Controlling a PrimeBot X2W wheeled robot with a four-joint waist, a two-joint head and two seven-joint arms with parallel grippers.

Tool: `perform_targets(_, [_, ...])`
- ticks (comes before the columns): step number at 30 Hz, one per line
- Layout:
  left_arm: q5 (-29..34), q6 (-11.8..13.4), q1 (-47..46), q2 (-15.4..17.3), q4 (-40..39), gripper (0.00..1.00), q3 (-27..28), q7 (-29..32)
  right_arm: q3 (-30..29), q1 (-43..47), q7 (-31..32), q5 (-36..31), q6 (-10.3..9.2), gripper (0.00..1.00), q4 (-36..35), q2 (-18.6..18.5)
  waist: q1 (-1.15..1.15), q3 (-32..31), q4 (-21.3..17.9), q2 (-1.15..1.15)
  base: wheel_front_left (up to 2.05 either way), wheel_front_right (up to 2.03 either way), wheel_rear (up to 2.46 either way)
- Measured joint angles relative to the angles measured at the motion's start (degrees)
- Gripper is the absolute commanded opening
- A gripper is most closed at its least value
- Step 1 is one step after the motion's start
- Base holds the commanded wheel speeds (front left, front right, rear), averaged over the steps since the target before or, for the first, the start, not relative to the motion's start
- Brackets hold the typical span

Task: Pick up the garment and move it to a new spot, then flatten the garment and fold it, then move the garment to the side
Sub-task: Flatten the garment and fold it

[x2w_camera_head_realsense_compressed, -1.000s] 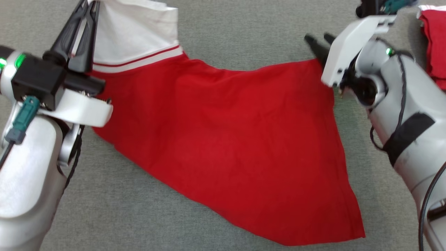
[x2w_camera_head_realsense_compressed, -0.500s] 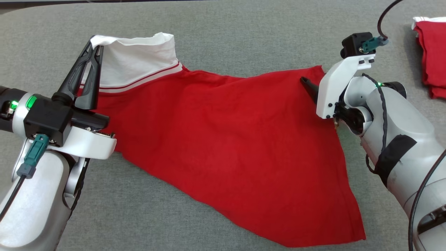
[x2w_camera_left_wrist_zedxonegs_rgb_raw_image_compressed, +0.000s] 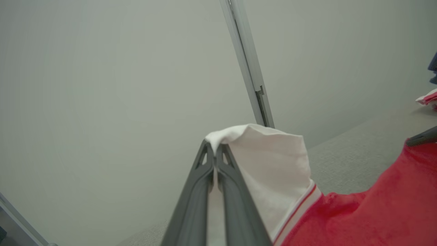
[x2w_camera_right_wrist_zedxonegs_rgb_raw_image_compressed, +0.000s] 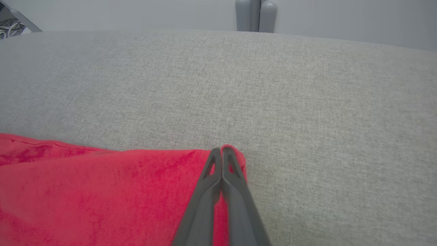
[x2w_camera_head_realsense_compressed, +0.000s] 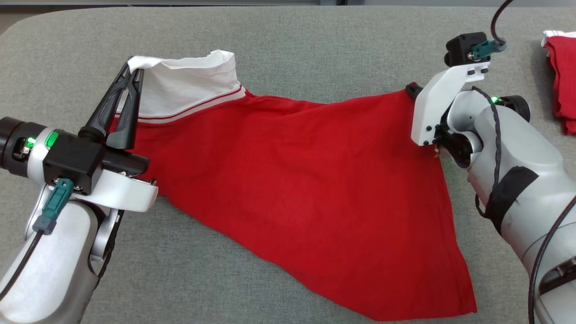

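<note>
Pinching garment (x2w_camera_head_realsense_compressed: 306,180) along its 9-to-3 axis: left hand (x2w_camera_head_realsense_compressed: 133,73) on white band (x2w_camera_head_realsense_compressed: 189,90), 10 o'clock; right hand (x2w_camera_head_realsense_compressed: 411,89) on red corner (x2w_camera_head_realsense_compressed: 402,96), 2 o'clock.

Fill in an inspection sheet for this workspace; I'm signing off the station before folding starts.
Surface: grey fabric-covered table, no stains seen.
Job's things: red garment spread out, not folded; its white part is lifted at the left.
Clutter: another red cloth at the table's right edge.
End effectors: left end effector shut on the white part's corner; right end effector shut on the garment's far right corner.
Cables: black cable along the right arm; teal-plugged cable on the left arm.
Surroundings: pale wall, grey post.
</note>
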Motion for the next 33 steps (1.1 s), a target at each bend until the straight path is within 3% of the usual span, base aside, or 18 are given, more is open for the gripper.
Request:
perform_targets(5, [-1.55,-0.71,-0.79,-0.11,-0.18,0.0,0.7,-0.16,-1.62,-2.03,-5.71,1.0,0.0,0.0,-0.37,-1.56,0.0,0.34,-0.36,0.0,0.0,0.0,0.0])
perform_targets(12, [-3.59,-4.91,-10.85,-0.18,0.92,0.0,1.1,0.52,-3.72,-7.67,-12.54,1.94,0.0,0.0,-2.65,-4.52,0.0,1.94,-0.76,0.0,0.0,0.0,0.0])
perform_targets(19, [-2.29,-10.27,-34.49,-1.11,10.34,0.0,0.62,0.8,-5.44,-20.85,-18.0,0.54,-0.01,0.0,-3.71,-8.86,0.0,6.06,-1.58,0.0,0.0,0.0,0.0])
perform_targets(21, [-0.19,-10.88,-45.91,-1.83,15.51,0.0,0.53,-0.43,-5.81,-27.16,-20.35,-0.9,-0.01,0.0,-4.09,-9.65,0.0,8.18,-2.19,0.0,0.0,0.0,0.0])
perform_targets(26, [2.64,-11.36,-59.71,-3.24,21.63,0.0,1.02,-1.85,-5.81,-33.75,-24.98,-2.99,-0.01,0.0,-5.28,-10.79,0.0,11.06,-3.23,0.0,0.0,0.0,0.0])
perform_targets(30, [4.43,-11.39,-64.8,-3.7,16.44,0.0,3.28,-2.09,-4.79,-36.48,-27.5,-5.57,-0.01,0.0,-6.62,-12.51,0.0,12.99,-3.19,0.0,0.0,0.0,0.0])
perform_targets(33, [3.93,-12.15,-61.17,-4.08,11.89,0.0,4.72,-2.08,-3.64,-35.3,-28.77,-6.36,-0.01,0.0,-8.42,-13.48,0.0,14.41,-2.55,0.0,0.0,0.0,0.0])
